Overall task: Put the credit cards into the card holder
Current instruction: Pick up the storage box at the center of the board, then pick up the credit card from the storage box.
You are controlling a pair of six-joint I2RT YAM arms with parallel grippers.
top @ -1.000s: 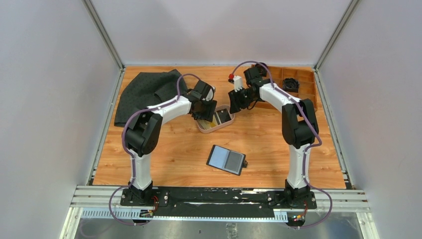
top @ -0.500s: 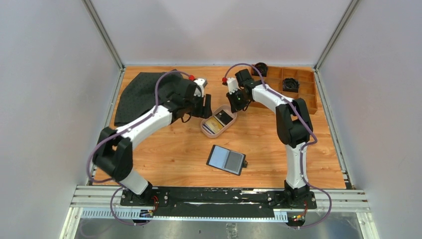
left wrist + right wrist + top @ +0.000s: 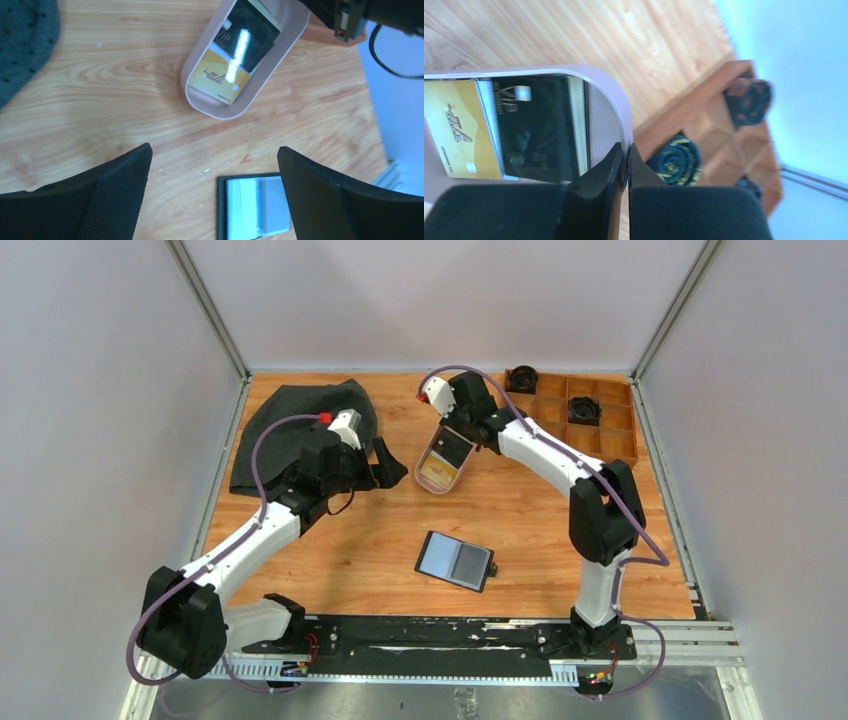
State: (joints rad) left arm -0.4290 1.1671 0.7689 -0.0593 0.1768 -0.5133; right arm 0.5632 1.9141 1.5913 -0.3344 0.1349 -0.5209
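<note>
Credit cards (image 3: 443, 460) lie stacked inside the pinkish oval tray (image 3: 425, 478), far centre of the desk (image 3: 540, 530). The gold card (image 3: 219, 80) sits at the tray's near end. The black card (image 3: 250, 36) overlaps it toward the far end. A pale strip shows along the black card's edge in the right wrist view; cannot tell whether it is another card.

Right gripper (image 3: 452, 428): fingers pressed together on the rim at the tray's far end, wall pinched between them (image 3: 626, 155). Cannot tell if the tray is lifted off the desk.

Left gripper (image 3: 388, 468): fingers wide apart, holding nothing, left of the tray and apart from it, over bare wood.

Card holder (image 3: 456, 560) lies opened flat nearer the arm bases, well apart from the tray, greyish pockets facing up. No card is seen in or on it.

Dark cloth (image 3: 290, 420) is at far left. Wooden box (image 3: 600, 435) is at far right, with dark round items in its compartments.
</note>
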